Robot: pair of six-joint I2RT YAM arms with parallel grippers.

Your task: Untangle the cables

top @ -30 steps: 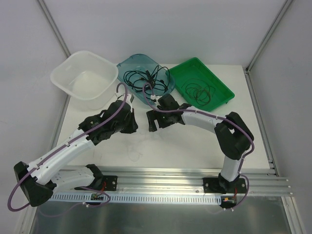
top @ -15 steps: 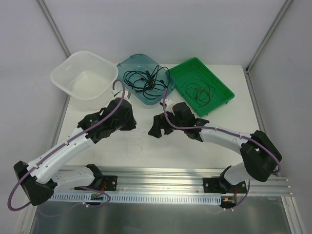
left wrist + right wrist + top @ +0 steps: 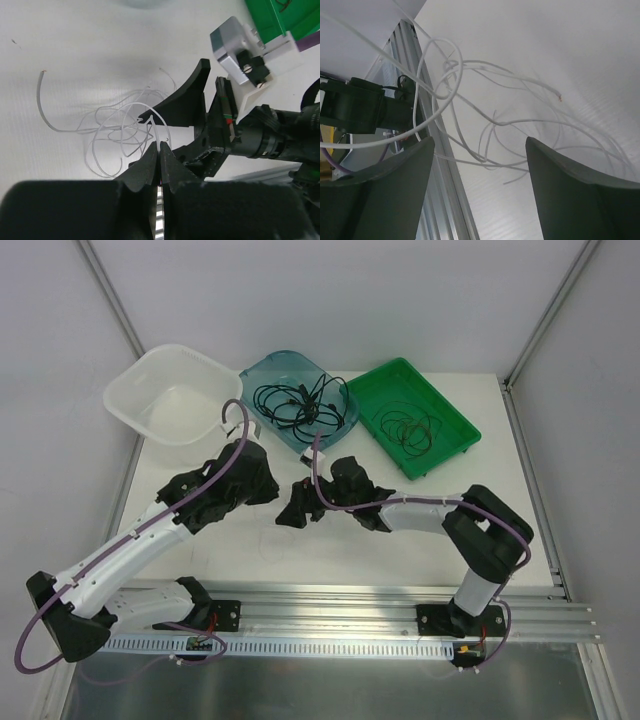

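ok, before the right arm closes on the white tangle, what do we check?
1. Left gripper shut on a strand of the white cable tangle: ok.
2. Right gripper open: ok.
3. A strand sits between the right gripper's fingers: cannot tell, depth is unclear in its wrist view.
4. Tangle lies on the table, apart from the trays: ok.
5. Loose end free on the table: ok.
6. Black cables in the teal tray separated: not ok, bunched together.

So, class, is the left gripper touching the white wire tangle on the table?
Touching. Left wrist view: the left gripper is shut on a strand of the white wire tangle.
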